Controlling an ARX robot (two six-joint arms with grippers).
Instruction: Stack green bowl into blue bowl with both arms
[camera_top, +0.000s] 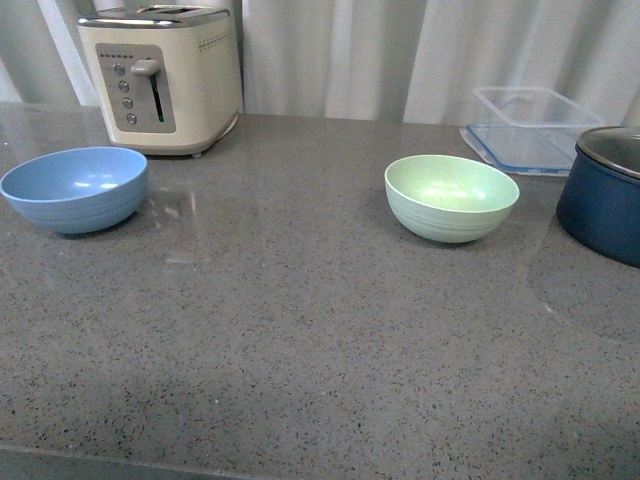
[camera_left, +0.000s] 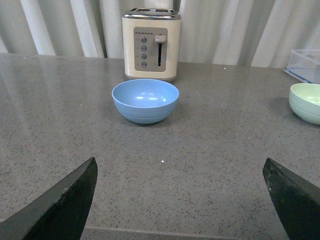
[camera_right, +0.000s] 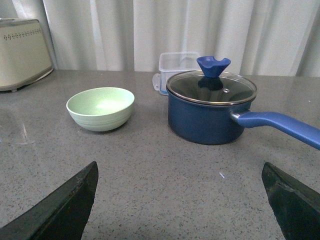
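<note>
The pale green bowl (camera_top: 452, 197) stands upright and empty on the grey counter, right of centre. Far to the left stands the light blue bowl (camera_top: 75, 188), also empty. Neither arm shows in the front view. In the left wrist view the blue bowl (camera_left: 145, 100) lies well ahead of my left gripper (camera_left: 180, 172), which is open with bare counter between its fingers; the green bowl (camera_left: 306, 102) shows at the edge. In the right wrist view my right gripper (camera_right: 180, 172) is open and empty, well short of the green bowl (camera_right: 100, 108).
A cream toaster (camera_top: 162, 76) stands behind the blue bowl. A dark navy pot (camera_top: 606, 194) with a glass lid and long handle (camera_right: 282, 125) sits just right of the green bowl. A clear plastic container (camera_top: 530, 128) is behind it. White curtains close the back.
</note>
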